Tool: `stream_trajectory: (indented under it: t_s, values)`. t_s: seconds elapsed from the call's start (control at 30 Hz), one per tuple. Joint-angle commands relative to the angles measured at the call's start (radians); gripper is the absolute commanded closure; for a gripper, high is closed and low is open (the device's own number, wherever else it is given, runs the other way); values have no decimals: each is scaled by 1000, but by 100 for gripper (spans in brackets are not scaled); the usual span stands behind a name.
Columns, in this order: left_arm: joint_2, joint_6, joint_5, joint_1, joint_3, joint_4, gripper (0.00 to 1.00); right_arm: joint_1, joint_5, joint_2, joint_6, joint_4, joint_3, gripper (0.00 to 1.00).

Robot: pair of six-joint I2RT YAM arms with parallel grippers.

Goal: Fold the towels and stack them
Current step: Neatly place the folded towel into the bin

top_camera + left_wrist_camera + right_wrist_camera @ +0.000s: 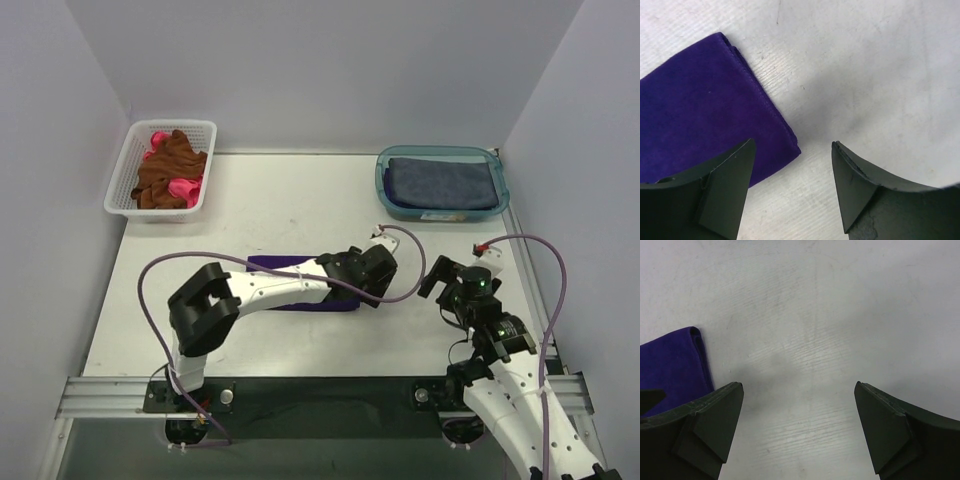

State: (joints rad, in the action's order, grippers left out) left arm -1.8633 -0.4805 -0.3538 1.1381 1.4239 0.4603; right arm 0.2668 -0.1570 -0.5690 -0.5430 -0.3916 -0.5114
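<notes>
While left arm point(270, 287) lies low across purple towel point(700, 110), left gripper point(792, 145) stands open, empty; right gripper point(799, 385) wide over table point(840, 315).

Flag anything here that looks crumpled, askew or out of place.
Only the rust-brown and pink cloth towels look untidy: crumpled in a heap in the white lattice basket. The deep purple folded towel lies flat on the table, edges even.

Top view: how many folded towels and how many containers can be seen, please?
Folded cloth towels: 2 (deep purple rectangular towel, slate blue-grey towel)
Containers: 2 (white plastic lattice basket, teal translucent plastic tub)
Total: 4
</notes>
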Motion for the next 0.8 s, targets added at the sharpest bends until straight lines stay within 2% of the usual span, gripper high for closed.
stream_trajectory:
  t_s: [0.0,0.33,0.43,0.57,0.6,0.67,0.7,0.73,0.77]
  values:
    - [-71,17,19,0,98,83,27,-9,-62,29,8,-36,30,0]
    - [-221,25,45,12,142,138,33,-11,-61,15,-6,-17,60,0]
    - [-264,0,45,12,152,162,39,-11,-29,18,-24,3,77,0]
    - [-315,-35,44,12,147,187,58,-9,8,24,-48,33,108,0]
    - [-318,-43,45,12,139,190,70,-11,16,26,-48,37,109,0]
    - [-313,-43,42,12,113,186,81,-9,39,27,-55,49,116,0]
    - [-307,-43,39,12,106,186,92,-11,46,27,-60,56,123,0]
    - [-292,-40,30,11,93,181,98,-9,75,24,-72,74,126,0]
    - [-281,-33,29,12,87,175,100,-11,94,21,-83,86,132,0]
